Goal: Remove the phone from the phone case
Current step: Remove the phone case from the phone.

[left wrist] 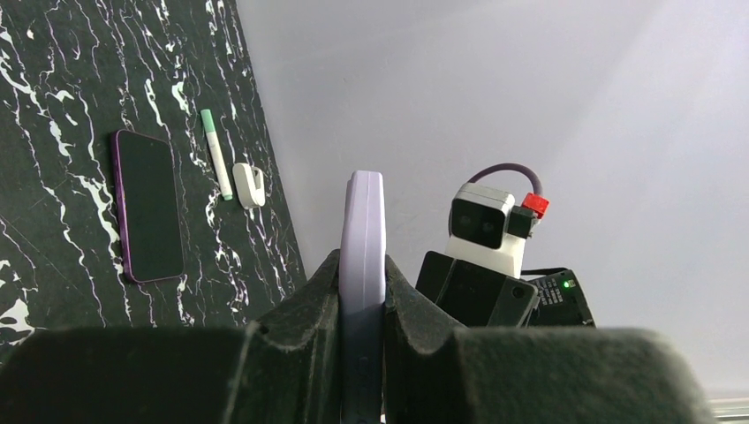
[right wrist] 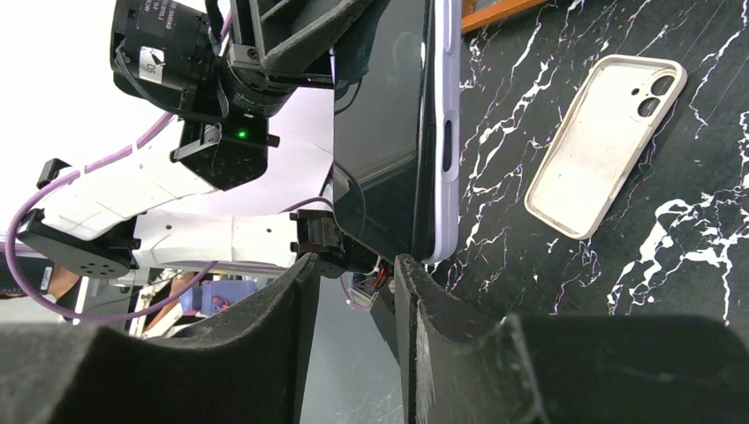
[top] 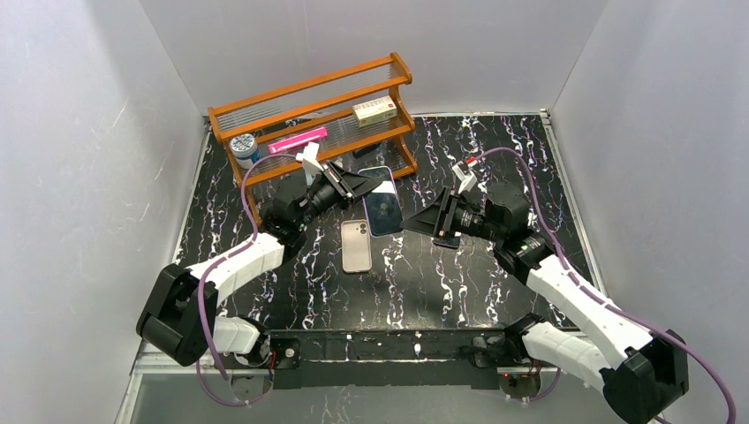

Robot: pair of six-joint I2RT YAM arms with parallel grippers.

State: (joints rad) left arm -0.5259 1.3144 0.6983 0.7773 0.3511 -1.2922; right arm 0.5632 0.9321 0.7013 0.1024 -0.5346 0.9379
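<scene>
Left gripper [left wrist: 362, 296] has the phone [left wrist: 363, 230] edge-on, its lower end buried between the pads and running off the bottom. Right wrist view crops the phone at the top edge. Overhead, the dark phone [top: 447, 239] sits mostly under the right gripper [top: 406, 224]. Box [top: 374, 110] print on the rack [top: 305, 87]: too small to read.

My left arm [top: 238, 261] and right arm [top: 574, 296] wear white shells, black joints; 2 purple cables [left wrist: 503, 166] loop back from my black fingers [right wrist: 221, 353].

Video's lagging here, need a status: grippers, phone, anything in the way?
Left gripper shut on lavender-cased phone, held off table. Right gripper open, jaws at its free end, not gripping. Empty beige case lies beside, no obstruction.
</scene>
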